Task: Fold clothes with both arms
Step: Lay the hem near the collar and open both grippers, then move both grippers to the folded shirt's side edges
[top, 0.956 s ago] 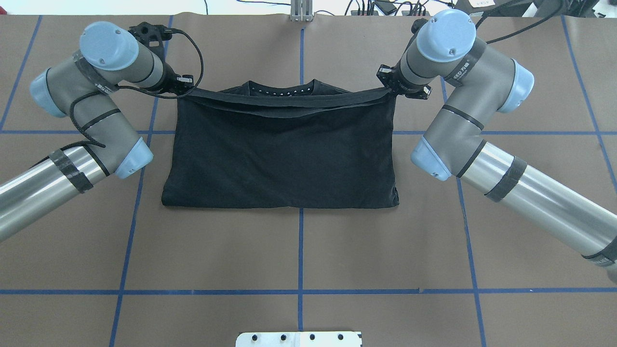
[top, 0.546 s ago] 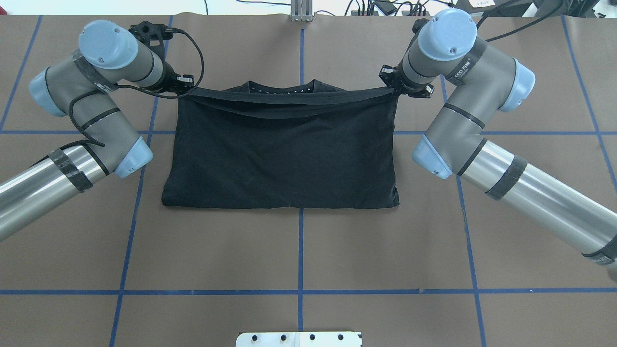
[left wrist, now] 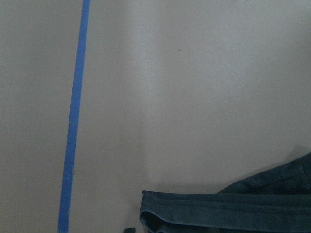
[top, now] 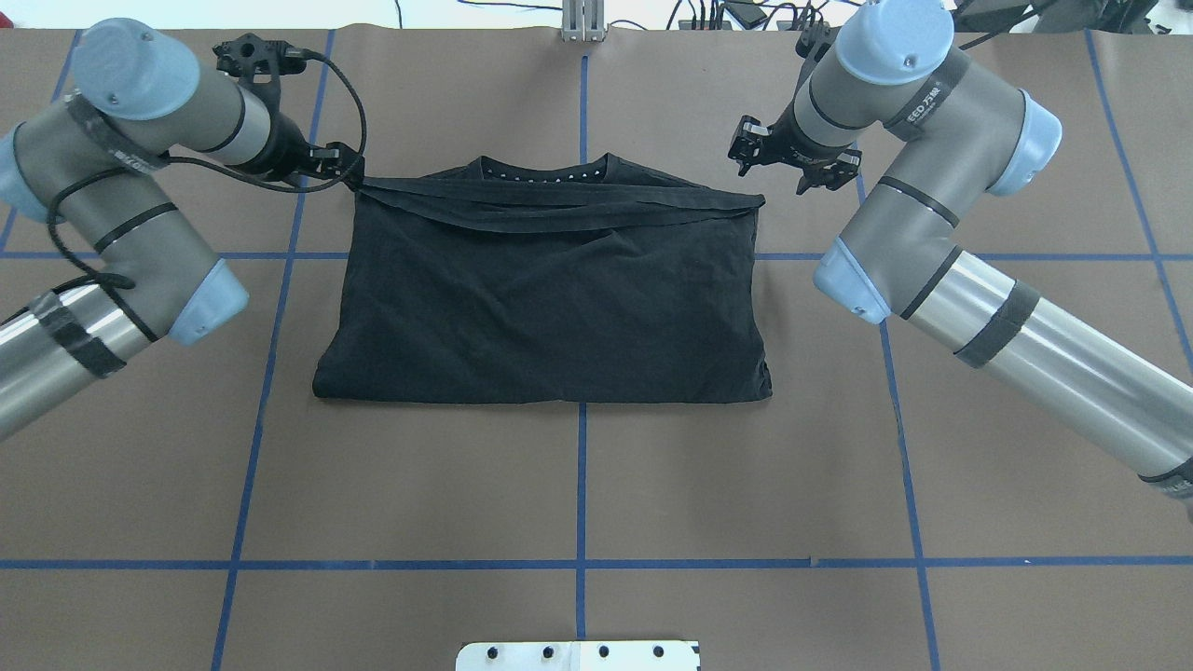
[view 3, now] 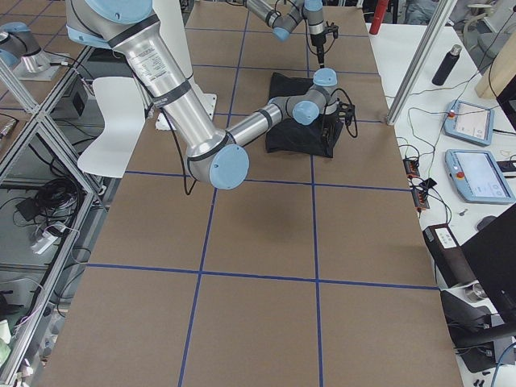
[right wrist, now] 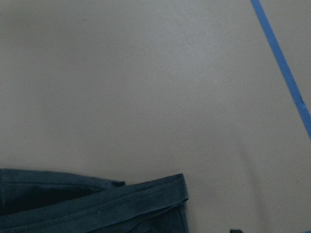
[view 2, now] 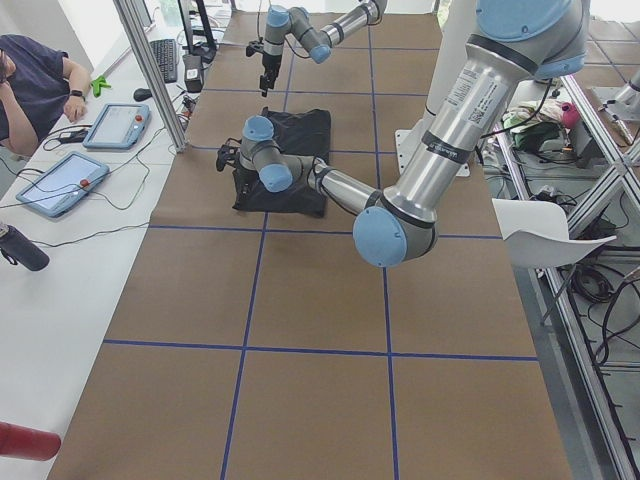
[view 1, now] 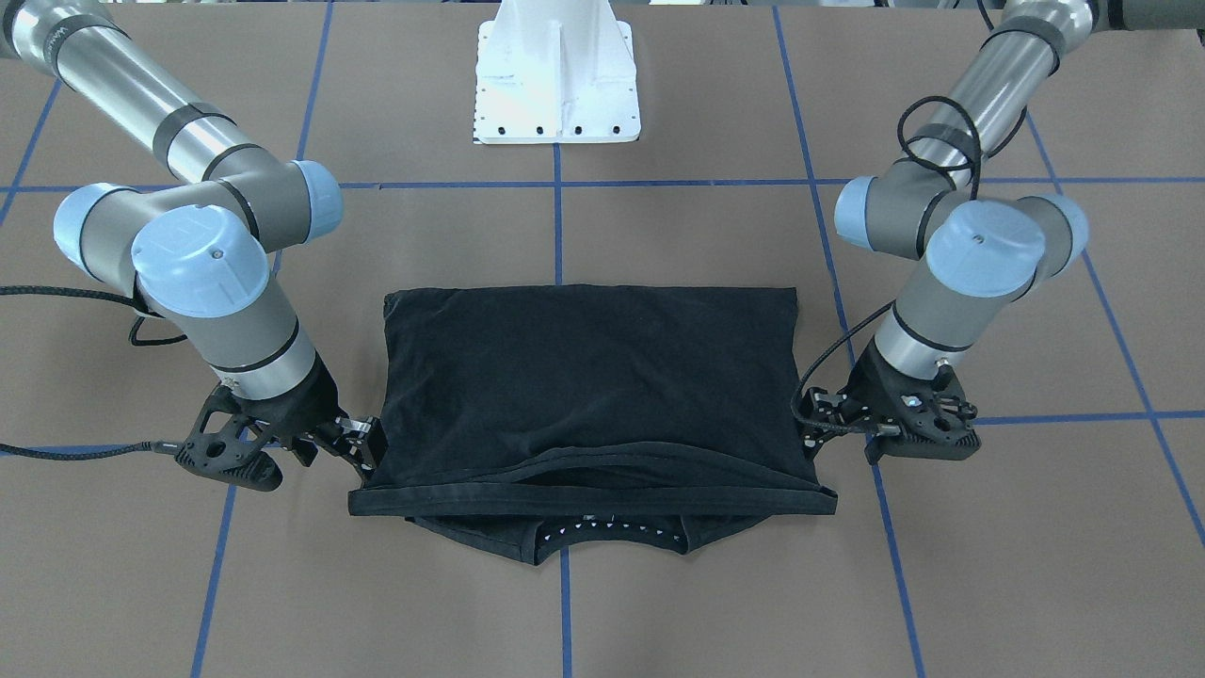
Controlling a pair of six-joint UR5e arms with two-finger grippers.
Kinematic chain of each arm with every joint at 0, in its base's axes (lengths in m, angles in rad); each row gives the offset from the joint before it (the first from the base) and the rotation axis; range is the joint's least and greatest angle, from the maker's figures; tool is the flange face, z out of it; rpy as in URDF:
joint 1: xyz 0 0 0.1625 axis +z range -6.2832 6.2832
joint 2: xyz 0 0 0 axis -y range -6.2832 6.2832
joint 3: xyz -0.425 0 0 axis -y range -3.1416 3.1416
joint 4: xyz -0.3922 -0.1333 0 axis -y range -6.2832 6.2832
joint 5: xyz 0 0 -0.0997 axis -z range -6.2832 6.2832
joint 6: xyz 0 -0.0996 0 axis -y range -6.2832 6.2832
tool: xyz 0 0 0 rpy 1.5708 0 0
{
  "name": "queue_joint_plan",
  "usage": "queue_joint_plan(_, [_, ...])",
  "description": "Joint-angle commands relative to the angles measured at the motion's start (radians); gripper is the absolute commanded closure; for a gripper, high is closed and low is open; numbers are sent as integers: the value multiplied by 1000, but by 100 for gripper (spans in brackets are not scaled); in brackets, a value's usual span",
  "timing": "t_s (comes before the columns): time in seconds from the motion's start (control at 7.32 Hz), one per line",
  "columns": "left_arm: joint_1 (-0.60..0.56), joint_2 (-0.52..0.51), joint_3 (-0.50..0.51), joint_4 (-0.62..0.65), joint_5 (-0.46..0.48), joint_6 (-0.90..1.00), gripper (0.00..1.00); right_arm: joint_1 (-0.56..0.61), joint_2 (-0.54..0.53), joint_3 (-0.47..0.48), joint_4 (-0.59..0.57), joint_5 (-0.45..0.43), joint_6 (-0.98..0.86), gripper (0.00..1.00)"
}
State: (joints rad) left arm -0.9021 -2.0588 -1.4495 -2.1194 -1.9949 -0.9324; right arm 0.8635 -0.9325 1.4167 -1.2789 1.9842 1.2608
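Brown taped table (top: 419, 485); folded T-shirt (top: 550, 298) at its centre, long axis running arm to arm. Right gripper (top: 792, 168) released, just clear of one far corner. Left gripper (top: 347, 175) also released, just clear of the opposite corner.

t-shirt (left wrist: 233, 211) hem at btm right, blue tape line (left wrist: 74, 116) left.
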Motion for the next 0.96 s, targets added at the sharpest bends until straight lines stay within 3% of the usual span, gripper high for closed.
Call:
queue_joint_plan(0.0, [6, 151, -179, -2, -40, 11, 0, 0, -72, 71, 4, 19, -75, 0])
queue_joint_plan(0.27, [53, 247, -209, -135, -70, 0, 0, -29, -165, 195, 3, 21, -115, 0])
queue_joint_plan(0.41, [92, 299, -209, -225, -70, -11, 0, -43, -172, 217, 3, 19, -103, 0])
queue_joint_plan(0.82, [218, 310, -207, -300, -56, -187, 0, -50, -173, 220, 3, 12, -100, 0])
